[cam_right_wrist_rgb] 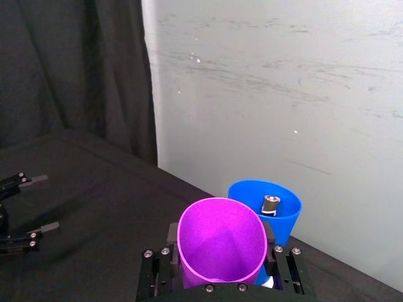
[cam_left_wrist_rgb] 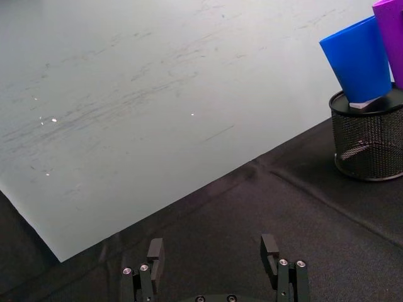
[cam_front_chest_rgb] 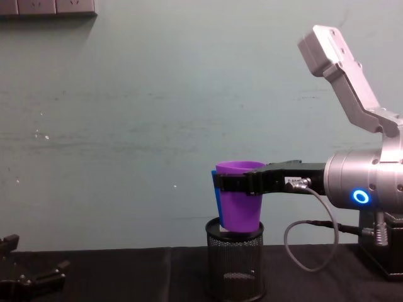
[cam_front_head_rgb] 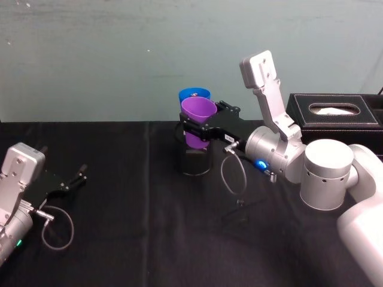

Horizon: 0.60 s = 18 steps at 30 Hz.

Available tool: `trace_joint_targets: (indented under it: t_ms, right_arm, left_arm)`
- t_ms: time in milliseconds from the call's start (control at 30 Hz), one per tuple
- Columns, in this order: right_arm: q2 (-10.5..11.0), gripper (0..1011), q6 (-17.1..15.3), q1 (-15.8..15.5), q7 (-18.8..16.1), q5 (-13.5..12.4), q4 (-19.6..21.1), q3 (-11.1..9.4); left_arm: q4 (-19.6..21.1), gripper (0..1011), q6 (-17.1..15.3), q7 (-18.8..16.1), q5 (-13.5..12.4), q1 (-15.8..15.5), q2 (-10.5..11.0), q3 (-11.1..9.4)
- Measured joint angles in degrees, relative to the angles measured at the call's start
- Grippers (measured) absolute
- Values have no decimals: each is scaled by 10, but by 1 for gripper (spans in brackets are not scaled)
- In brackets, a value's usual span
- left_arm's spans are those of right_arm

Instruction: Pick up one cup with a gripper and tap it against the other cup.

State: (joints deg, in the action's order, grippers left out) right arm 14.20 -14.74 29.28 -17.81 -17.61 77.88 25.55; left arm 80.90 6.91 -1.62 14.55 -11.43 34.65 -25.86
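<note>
A: The right claw has its flat black fingers pinching the purple cup from both sides, just under the rim.

B: What are the cups like?

A: There are two of them, both smooth plastic, tapered and without handles. The purple cup is upright and off the surface, with its base at the mouth of a black wire-mesh pen holder. The blue cup sits on that one holder, leaning slightly, directly behind the purple cup on the wall side. A small metal cylinder lies inside it.

B: Do the cups touch?

A: They are close against each other, but I cannot tell whether they make contact.

B: How is the arm posed?

A: The right arm reaches in from the right. Its silver cylindrical wrist is level and shows a blue ring light, and the claw points straight across toward the robot's left. A grey cable loops down beneath the wrist.

B: And the other arm?

A: The left claw is low over the black cloth at the left, well apart from the cups. Its fingers are spread and hold nothing.

B: Is there anything else?

A: One black stitched tissue box stands at the far right.
</note>
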Motion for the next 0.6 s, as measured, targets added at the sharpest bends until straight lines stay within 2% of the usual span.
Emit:
trace_joint_targets:
  t_ms: [600]
  right_arm:
    - [-27, 731, -20, -9, 28, 27, 3, -19]
  left_arm:
    - [0, 1000, 0, 0, 0, 0, 0, 0]
